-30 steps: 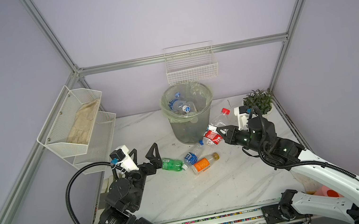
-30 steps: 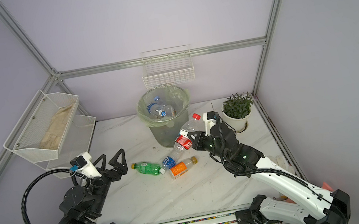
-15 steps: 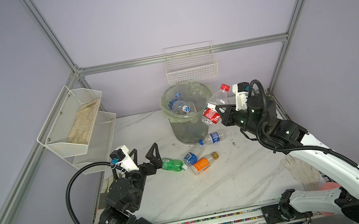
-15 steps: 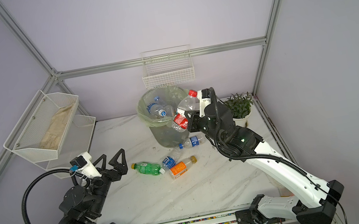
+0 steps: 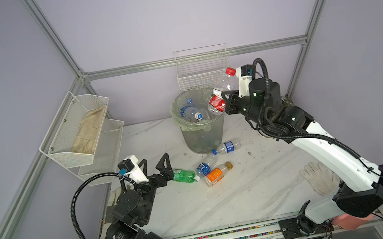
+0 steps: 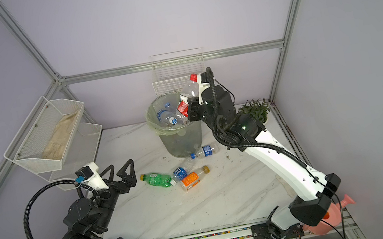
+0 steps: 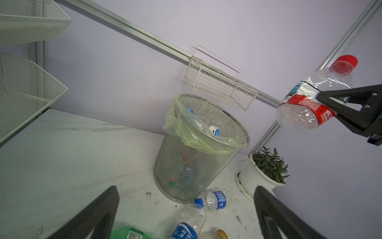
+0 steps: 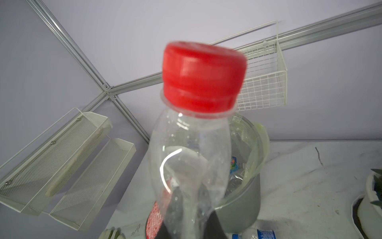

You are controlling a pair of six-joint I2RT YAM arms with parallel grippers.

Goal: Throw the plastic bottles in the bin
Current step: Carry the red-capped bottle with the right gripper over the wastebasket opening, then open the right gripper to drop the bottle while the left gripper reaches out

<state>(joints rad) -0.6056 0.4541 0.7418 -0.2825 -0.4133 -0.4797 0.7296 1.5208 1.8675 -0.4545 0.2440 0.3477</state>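
Looking across the desk (image 5: 225, 199), we find its front half bare between the two arms, with wide room to move there. The bin (image 5: 204, 136) stands at the middle of the back edge, under the white wire basket (image 5: 203, 70) on the wall. The potted plant (image 6: 254, 111) fills the back right corner, a white glove (image 5: 319, 180) lies by the right edge, and the two-tier shelf (image 5: 86, 133) overhangs the left edge near the back.

Four bottles lie on the desk in front of the bin. A blue-labelled bottle (image 5: 227, 147) rests close by the bin's foot. Nearer the middle, a green bottle (image 5: 183, 175), a second blue-labelled bottle (image 5: 204, 168) and an orange-labelled bottle (image 5: 217, 174) huddle together. The left gripper (image 5: 155, 158) sits just left of the green bottle, jaws spread wide and holding nothing. Its wrist view shows the green bottle low between its fingers (image 7: 93, 213), though we cannot tell how high the gripper is above the desk.

The right gripper (image 5: 224, 102) is clenched on the red-capped bottle (image 5: 222, 84) at its label, raised at the bin's right rim, cap tilted up toward the back wall. The bottle's base seems to hang over the opening, where other bottles (image 5: 190, 111) lie inside.
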